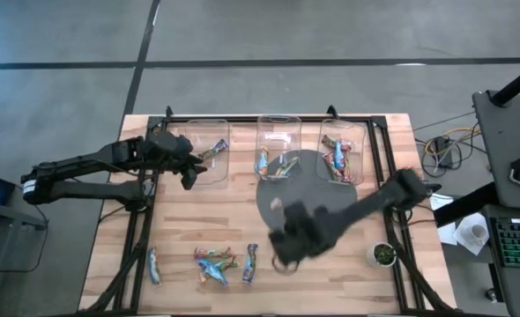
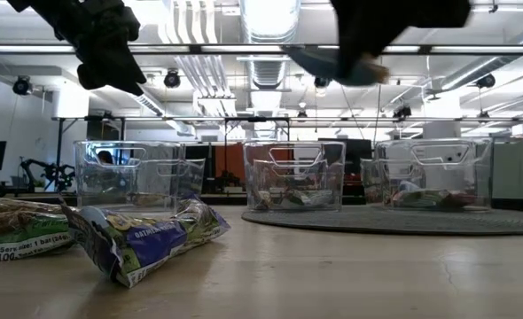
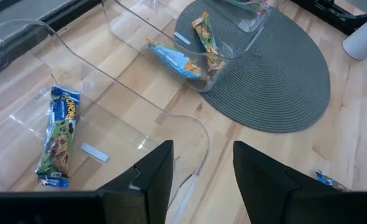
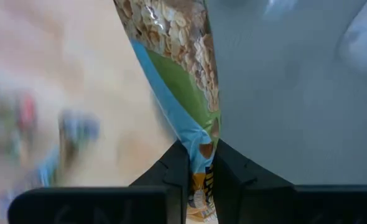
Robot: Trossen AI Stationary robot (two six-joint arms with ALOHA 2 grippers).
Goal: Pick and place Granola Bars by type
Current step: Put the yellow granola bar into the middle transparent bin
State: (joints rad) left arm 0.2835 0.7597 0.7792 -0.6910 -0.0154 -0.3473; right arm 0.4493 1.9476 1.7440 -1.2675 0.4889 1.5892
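Observation:
Granola Bars lie near the table's near edge: one alone (image 1: 154, 264), a small heap (image 1: 214, 262) and another (image 1: 249, 262); one fills the low view's foreground (image 2: 142, 239). More lie in three clear bins (image 1: 205, 150) (image 1: 278, 157) (image 1: 344, 157). My right gripper (image 1: 286, 242) hangs blurred above the table's near middle, shut on a blue-green oat-printed bar (image 4: 177, 68). My left gripper (image 3: 202, 180) is open, above the left bin's near wall (image 3: 190, 130), beside a blue-green bar (image 3: 59, 134) lying inside. My right gripper pinches the blue-green bar by one end of its wrapper (image 4: 202, 155) between the two fingers (image 4: 174, 171). The rest of the bar sticks out straight beyond the fingertips. The low view shows the gripper (image 2: 368, 44) high above the table, so the bar is lifted clear.
A round grey woven mat (image 1: 308, 198) lies under the middle and right bins. A small white cup with a plant (image 1: 383, 255) stands near the table's right near corner. Dark frame rails (image 1: 141, 238) run along both sides. Bare wood lies between bins and loose bars.

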